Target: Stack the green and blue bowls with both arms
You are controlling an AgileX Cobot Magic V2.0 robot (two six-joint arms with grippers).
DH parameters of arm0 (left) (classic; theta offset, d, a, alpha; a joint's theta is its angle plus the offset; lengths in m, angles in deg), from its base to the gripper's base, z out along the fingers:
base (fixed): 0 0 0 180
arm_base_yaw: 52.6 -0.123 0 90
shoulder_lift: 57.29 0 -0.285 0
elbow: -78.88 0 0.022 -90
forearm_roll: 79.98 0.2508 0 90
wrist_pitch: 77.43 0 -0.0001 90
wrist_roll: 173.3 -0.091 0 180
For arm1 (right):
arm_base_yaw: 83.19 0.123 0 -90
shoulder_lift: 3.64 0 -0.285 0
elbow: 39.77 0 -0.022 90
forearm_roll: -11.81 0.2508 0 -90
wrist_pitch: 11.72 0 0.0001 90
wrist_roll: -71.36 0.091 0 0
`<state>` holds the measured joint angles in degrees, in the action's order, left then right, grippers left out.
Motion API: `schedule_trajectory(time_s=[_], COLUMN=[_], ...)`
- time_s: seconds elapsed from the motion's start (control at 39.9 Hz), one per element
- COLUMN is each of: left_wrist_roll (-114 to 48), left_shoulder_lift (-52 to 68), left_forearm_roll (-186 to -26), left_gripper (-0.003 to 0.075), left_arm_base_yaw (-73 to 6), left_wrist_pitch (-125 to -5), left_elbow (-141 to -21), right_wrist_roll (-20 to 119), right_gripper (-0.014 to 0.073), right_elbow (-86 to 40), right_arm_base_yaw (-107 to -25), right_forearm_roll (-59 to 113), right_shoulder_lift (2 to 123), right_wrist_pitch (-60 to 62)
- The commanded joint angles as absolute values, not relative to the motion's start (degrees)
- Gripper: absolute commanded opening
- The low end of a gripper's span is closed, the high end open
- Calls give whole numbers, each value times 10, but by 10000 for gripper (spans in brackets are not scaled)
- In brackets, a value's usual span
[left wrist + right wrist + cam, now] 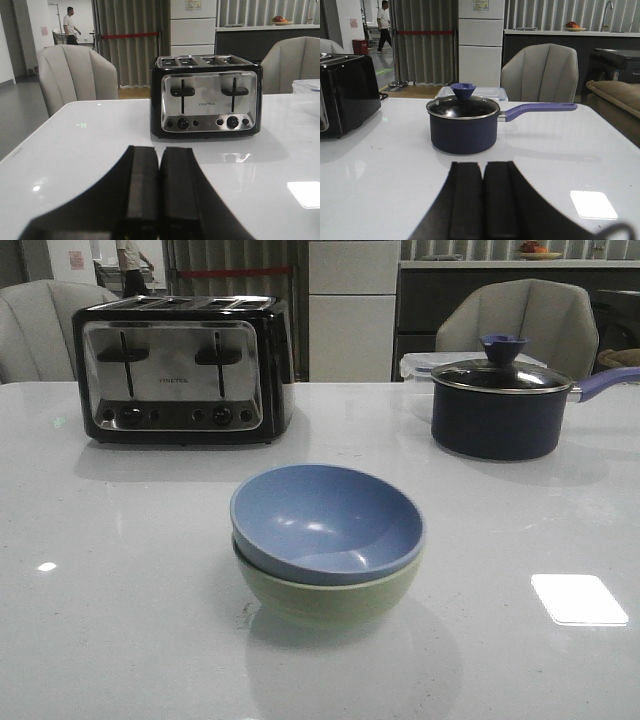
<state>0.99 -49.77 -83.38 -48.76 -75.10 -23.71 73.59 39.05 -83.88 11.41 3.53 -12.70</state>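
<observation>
nesting at mid worktop point(120, 640): matte dusty blue bowl point(325, 520), round, tilted inside pale sage green bowl point(330, 595). glossy white surface. behind: chrome-and-black toaster point(180, 370), navy lidded saucepan point(500, 405). left fingers point(142, 195) pressed together, empty; right fingers point(465, 200) pressed together, empty.

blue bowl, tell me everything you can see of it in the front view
The blue bowl is a plain, matte, dusty blue round bowl with a smooth inside that shows a few soft light spots and nothing in it. It sits upright, nested inside the green bowl, whose pale rim and wall show beneath it; it looks slightly tipped toward the camera. The stack stands near the middle of the white table, in front of the toaster and the saucepan. No jaws touch it.
</observation>
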Motion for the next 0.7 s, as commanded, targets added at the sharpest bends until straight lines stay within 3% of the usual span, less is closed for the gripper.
schedule_trajectory(time_s=[0.0,0.68], left_wrist_roll=[10,10], left_shoulder_lift=[-509,-509], left_forearm_roll=[-837,-837], left_gripper=[93,93], left_arm_base_yaw=[-490,-490], left_wrist_pitch=[-802,-802], left_elbow=[-234,-234], right_wrist_roll=[736,699], right_gripper=[52,52], right_elbow=[389,389], right_arm_base_yaw=[-840,-830], right_forearm_roll=[109,142], right_shoulder_lift=[24,24], right_wrist_pitch=[-186,-182])
